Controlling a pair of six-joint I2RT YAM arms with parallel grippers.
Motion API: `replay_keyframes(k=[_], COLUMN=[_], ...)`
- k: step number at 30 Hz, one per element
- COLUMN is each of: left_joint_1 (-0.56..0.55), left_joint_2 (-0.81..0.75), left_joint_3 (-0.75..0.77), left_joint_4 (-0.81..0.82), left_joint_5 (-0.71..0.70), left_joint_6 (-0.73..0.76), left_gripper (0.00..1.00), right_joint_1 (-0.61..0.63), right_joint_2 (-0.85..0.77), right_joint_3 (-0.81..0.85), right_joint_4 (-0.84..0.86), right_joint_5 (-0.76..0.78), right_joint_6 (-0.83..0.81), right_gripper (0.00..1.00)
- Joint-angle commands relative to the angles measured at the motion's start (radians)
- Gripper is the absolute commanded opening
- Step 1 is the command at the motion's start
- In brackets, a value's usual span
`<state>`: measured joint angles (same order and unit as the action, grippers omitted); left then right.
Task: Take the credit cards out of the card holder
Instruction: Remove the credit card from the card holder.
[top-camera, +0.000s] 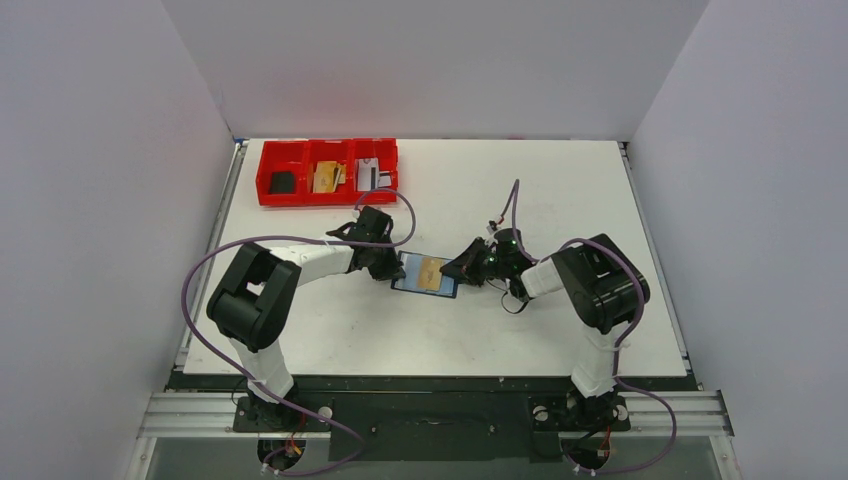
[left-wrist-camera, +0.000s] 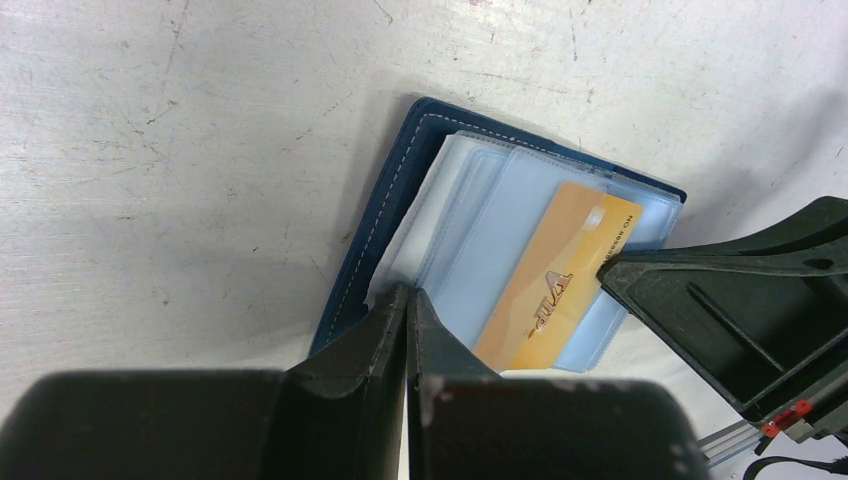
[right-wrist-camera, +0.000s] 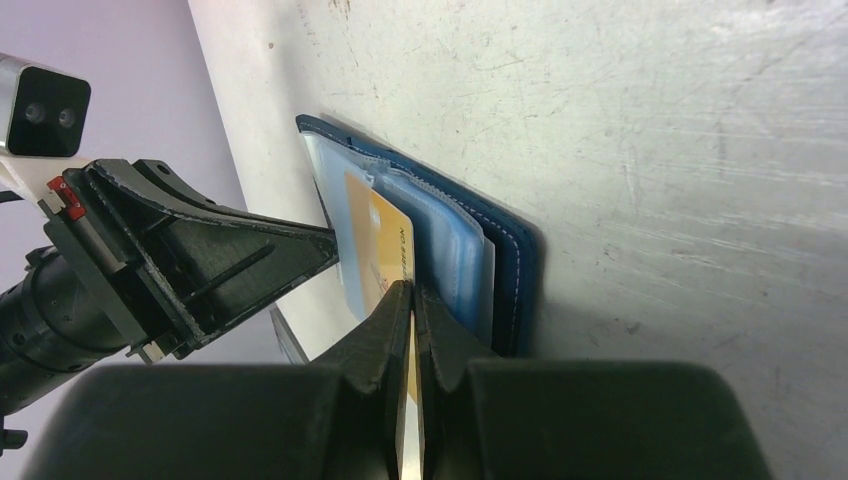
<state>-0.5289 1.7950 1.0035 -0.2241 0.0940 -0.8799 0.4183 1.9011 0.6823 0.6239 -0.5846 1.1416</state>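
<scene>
The card holder (top-camera: 445, 289) lies between the left gripper (top-camera: 393, 268) and right gripper (top-camera: 458, 270), a credit card (top-camera: 430, 273) on it. A tray (top-camera: 300, 197) stands behind, leftward.

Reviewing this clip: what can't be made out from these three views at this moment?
Top view: what lies in the red tray is too small to identify.
Left wrist view: the left gripper covers the near edge of the card holder; pinching or only pressing, unclear.
Right wrist view: the right gripper hides the near end of the tan-gold card.
Both wrist views: the stacked plastic sleeves hide whether more cards sit beneath.
</scene>
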Motion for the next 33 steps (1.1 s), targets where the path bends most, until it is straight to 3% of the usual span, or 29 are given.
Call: replay_keyframes(k=[1,33], left_joint_1=[-0.003,-0.003], left_joint_2=[0.061,0.058], left_joint_3=[-0.043,-0.043], left_joint_4=[-0.126,-0.113], left_joint_5=[-0.071,-0.068], left_joint_6=[0.03,0.023], left_gripper=[0.0,0.0], right_joint_1=[-0.016,-0.055], right_joint_2=[-0.045,-0.131], right_joint_3=[-0.021,-0.077], right_joint_4=[-0.035,-0.082], right_joint_5=[0.027,0.026], right_joint_6=[-0.044,-0.077], right_gripper=[0.0,0.0])
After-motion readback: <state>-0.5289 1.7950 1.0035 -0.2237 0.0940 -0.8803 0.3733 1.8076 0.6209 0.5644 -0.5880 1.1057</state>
